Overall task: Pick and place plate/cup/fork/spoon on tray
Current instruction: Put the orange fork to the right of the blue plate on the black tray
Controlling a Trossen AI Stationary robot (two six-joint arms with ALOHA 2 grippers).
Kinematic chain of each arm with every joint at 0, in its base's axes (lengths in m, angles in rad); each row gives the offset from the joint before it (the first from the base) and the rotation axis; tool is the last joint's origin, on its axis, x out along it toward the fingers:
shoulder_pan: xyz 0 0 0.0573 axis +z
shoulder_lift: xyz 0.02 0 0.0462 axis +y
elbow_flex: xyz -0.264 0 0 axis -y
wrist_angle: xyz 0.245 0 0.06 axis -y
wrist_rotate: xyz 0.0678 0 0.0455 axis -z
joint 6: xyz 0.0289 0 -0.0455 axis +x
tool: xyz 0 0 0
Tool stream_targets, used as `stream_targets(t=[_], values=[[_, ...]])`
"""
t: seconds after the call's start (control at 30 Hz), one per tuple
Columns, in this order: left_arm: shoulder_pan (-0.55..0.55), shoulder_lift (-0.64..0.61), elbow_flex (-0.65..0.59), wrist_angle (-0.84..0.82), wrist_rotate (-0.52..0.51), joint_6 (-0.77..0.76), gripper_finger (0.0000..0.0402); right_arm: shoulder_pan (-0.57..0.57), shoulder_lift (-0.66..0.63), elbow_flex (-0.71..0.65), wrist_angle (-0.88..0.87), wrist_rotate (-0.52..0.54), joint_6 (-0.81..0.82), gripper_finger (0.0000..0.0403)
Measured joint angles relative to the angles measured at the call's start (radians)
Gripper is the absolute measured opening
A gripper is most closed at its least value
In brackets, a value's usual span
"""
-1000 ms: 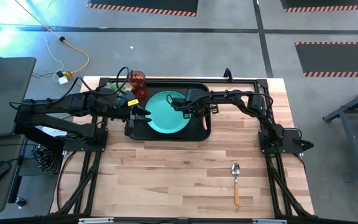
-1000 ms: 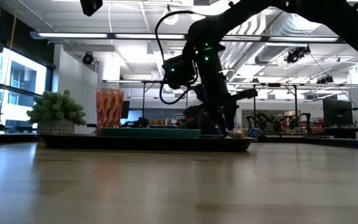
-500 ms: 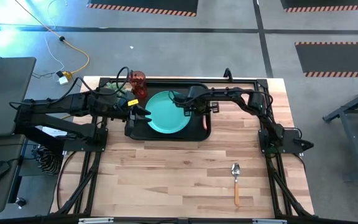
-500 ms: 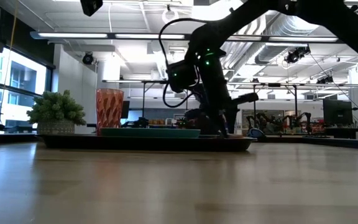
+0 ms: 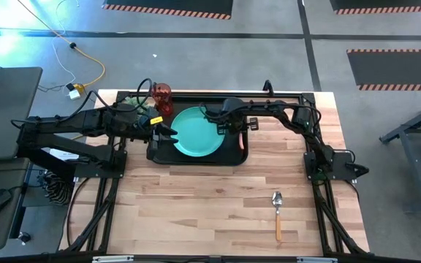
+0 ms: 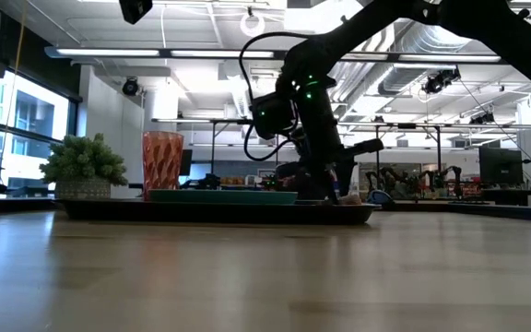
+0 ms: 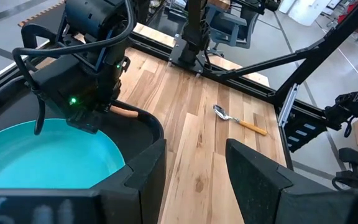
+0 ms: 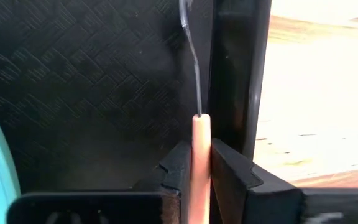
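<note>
The black tray (image 5: 196, 161) holds the teal plate (image 5: 198, 131), and the red-brown cup (image 5: 161, 98) stands at its far left corner. My right gripper (image 5: 232, 126) is low over the tray's right side, shut on the fork (image 8: 200, 143), which lies along the tray's right rim (image 8: 236, 62). My left gripper (image 5: 172, 134) is open and empty at the tray's left side, beside the plate. The spoon (image 5: 277, 212) lies on the table near the near right corner. My right gripper pinches the fork's orange handle (image 8: 201, 163) between its two fingers, which lie along the handle. The metal neck (image 8: 195, 74) runs on past the fingertips over the tray floor. The handle's free end (image 5: 240, 144) sticks out behind the gripper beside the rim.
A green potted plant (image 6: 86, 161) stands beside the cup (image 6: 162, 161) at the tray's far left. The wooden table (image 5: 196, 212) is bare in front of the tray apart from the spoon. Black frame rails run along the table's edges.
My right gripper has shifted a little toward the table's right edge over the tray, staying low and shut on the fork.
</note>
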Motion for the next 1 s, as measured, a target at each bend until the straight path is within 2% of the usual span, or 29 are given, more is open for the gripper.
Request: stream_targets(t=[0.33, 1.0], values=[[0.000, 0.000, 0.000, 0.000, 0.000, 0.000, 0.0156, -0.005, 0.000, 0.000, 0.005, -0.006, 0.001, 0.0086], [0.000, 0.000, 0.000, 0.000, 0.000, 0.000, 0.0156, -0.013, -0.001, 0.003, 0.028, -0.023, -0.078, 0.0087]])
